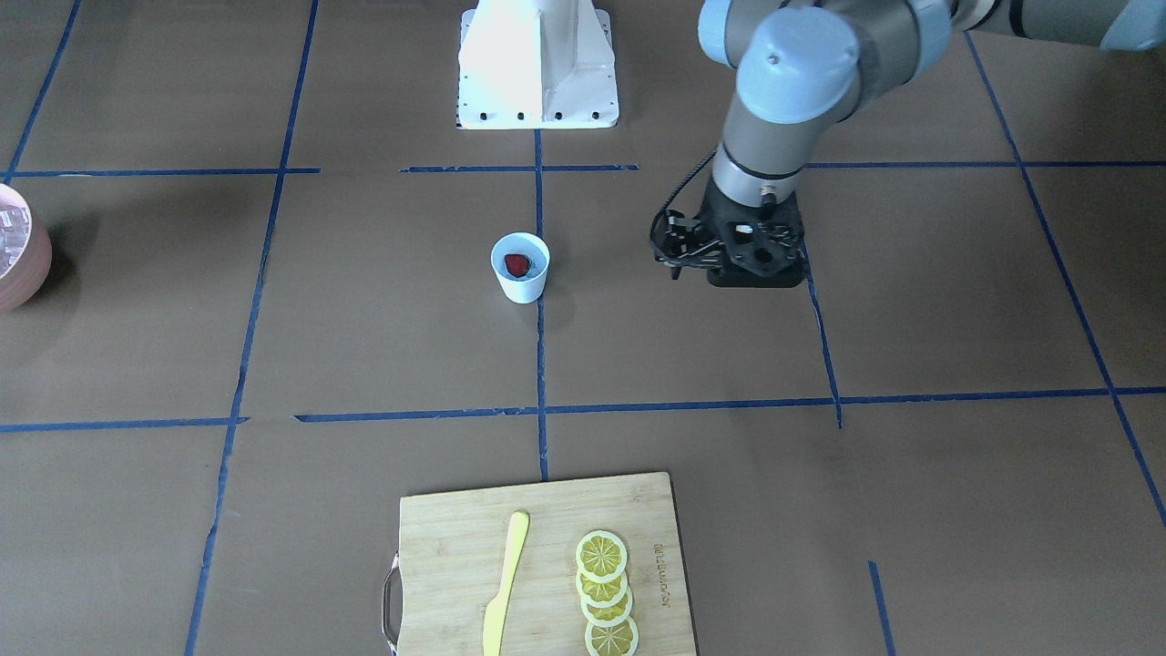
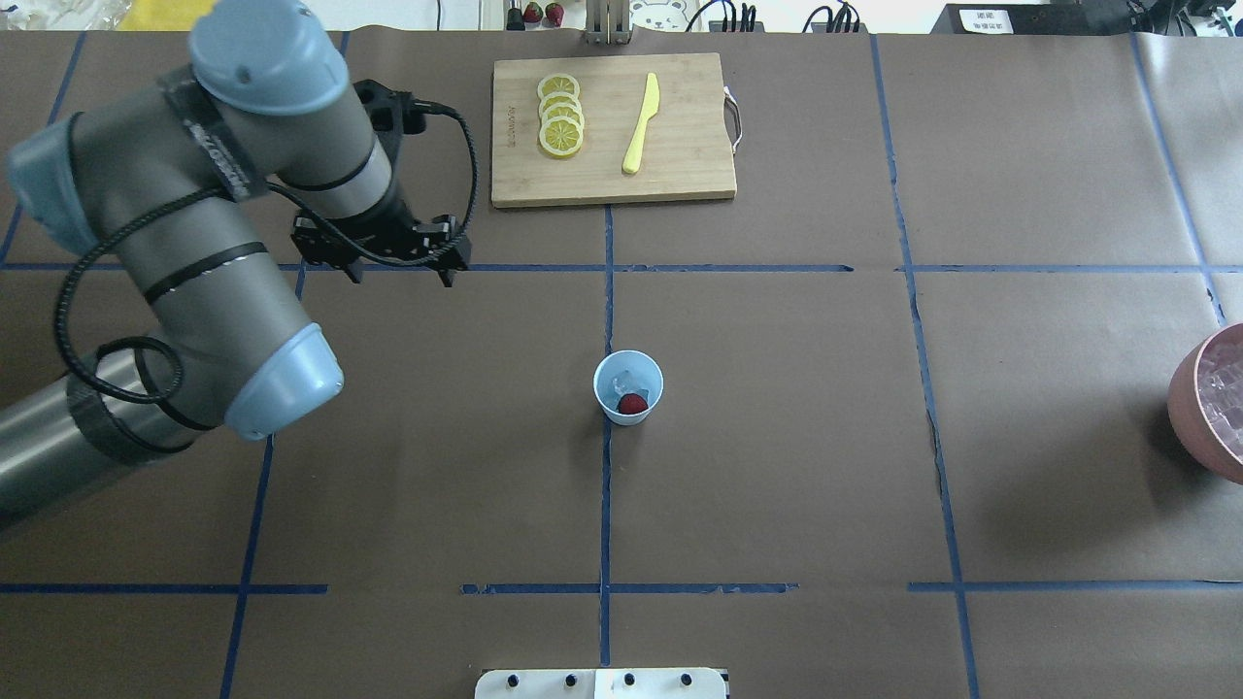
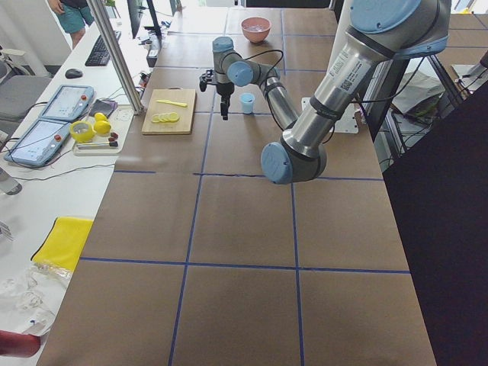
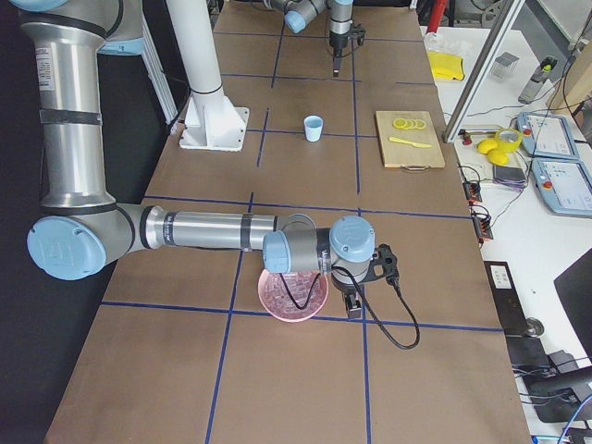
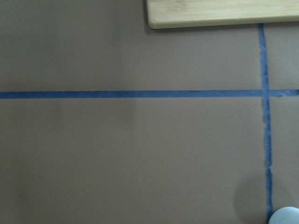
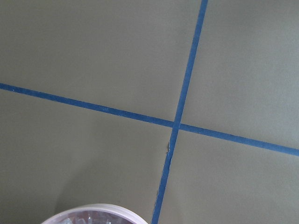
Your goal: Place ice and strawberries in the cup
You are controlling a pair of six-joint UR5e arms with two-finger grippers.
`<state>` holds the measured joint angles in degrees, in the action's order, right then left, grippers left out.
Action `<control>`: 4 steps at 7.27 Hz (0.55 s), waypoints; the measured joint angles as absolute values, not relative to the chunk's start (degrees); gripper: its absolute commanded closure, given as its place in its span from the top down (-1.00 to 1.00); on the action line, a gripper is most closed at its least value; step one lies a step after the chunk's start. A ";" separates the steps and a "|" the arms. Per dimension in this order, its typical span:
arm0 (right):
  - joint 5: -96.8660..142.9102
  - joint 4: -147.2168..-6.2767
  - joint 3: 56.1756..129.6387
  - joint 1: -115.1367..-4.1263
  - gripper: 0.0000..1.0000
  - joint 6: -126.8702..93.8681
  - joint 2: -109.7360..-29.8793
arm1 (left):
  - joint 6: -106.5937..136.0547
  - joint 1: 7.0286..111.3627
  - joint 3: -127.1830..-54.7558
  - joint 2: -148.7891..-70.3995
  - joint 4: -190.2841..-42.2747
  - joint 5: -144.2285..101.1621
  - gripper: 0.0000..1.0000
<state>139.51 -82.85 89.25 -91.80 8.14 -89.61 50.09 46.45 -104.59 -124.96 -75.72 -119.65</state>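
The small pale-blue cup (image 1: 520,282) stands at the table's middle, also in the overhead view (image 2: 612,400). A red strawberry (image 1: 517,264) and a clear ice cube (image 2: 621,382) lie inside it. My left gripper (image 3: 223,113) hangs point-down above bare table between the cup and the cutting board; it is open. My right gripper (image 4: 352,302) shows only in the exterior right view, beside the pink bowl; I cannot tell its state. Neither wrist view shows fingers.
The pink bowl (image 2: 1190,388) with several ice cubes (image 2: 1226,393) sits at the table's right end. A wooden cutting board (image 2: 680,165) at the far edge holds lemon slices (image 2: 560,115) and a yellow knife (image 2: 641,122). The robot's white base (image 1: 537,64) stands behind the cup.
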 measured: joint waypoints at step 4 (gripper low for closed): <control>139.73 -82.63 89.76 -94.34 1.00 8.32 -91.70 | 19.05 66.51 -105.87 -112.65 -68.06 -129.53 1.00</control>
